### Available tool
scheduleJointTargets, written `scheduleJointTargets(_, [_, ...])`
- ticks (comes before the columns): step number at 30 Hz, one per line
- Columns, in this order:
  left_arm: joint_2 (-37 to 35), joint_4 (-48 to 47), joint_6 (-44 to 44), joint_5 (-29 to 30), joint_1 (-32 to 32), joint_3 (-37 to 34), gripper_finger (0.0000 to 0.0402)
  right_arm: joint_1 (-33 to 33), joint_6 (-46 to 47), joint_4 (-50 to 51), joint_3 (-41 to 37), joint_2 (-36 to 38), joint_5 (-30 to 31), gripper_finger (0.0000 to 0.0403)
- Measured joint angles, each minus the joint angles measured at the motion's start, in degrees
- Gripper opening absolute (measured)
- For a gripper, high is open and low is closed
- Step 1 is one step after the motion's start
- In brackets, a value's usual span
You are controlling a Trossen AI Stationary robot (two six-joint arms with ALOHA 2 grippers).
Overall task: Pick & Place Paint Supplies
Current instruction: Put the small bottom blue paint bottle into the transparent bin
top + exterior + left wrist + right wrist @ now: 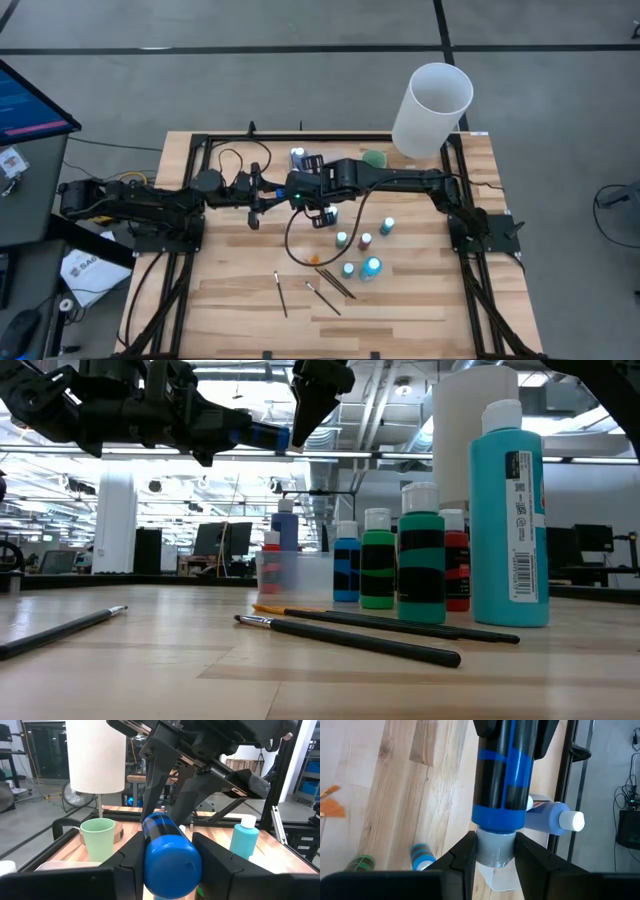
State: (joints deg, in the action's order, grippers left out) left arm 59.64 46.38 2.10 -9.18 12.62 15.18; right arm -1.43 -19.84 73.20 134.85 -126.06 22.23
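- The blue paint bottle [167, 851] hangs in mid-air above the table's middle, held lying level between both my claws.
- My right gripper [494, 851] pinches its pale cap end.
- My left gripper [170, 862] has its fingers on either side of the blue body; I cannot tell whether they press it.
- Below, other bottles [371, 267] stand on the wooden table [420, 300], brushes [335, 281] lying just beside them.
- The pale green cup [97, 839] sits near the tall white cylinder [432, 108].
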Motion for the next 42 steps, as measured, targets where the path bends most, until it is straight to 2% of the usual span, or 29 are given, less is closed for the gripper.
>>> scheduleJointTargets(4, [0.0,-0.1,0.2,0.0,0.0,0.0,0.0116,0.0,0.0,-0.1,0.0,0.0,0.0,0.0122])
scheduleJointTargets(12, [0.2,-1.2,0.6,-0.3,0.0,-0.3,0.0115,0.0,0.2,-1.7,0.1,0.5,0.4,0.02])
scheduleJointTargets(16, [0.2,-0.5,0.5,0.9,0.0,-0.2,0.0106,0.0,0.5,-1.0,0.2,0.9,0.4,0.0215])
scheduleJointTargets(18, [-0.2,-0.4,0.4,1.7,0.0,-0.2,0.0103,0.1,1.8,1.2,0.0,2.2,-2.2,0.0215])
scheduleJointTargets(22, [-2.0,1.7,0.4,1.9,0.0,-0.2,0.0106,1.2,6.5,2.1,0.1,7.7,-13.1,0.021])
scheduleJointTargets(26, [-5.2,3.4,0.3,0.9,-0.3,-0.2,0.0108,1.8,9.4,1.2,-1.3,13.7,-15.6,0.0208])
scheduleJointTargets(30, [-8.2,10.5,1.0,-2.8,-0.8,-1.4,0.0108,0.5,10.0,-5.7,-7.8,20.2,-16.3,0.0209])
scheduleJointTargets(35, [-10.9,15.5,1.4,-3.3,-2.0,-3.4,0.011,-0.8,8.5,-22.1,-23.1,26.3,-16.4,0.021])
scheduleJointTargets(39, [-10.8,16.6,1.3,-3.3,-3.1,-3.8,0.011,-0.8,6.0,-36.1,-33.6,28.5,-16.3,0.0212])
scheduleJointTargets(42, [-10.8,16.7,0.9,-3.3,-4.0,-3.8,0.0111,-0.5,4.7,-42.2,-37.0,28.0,-16.3,0.0221])
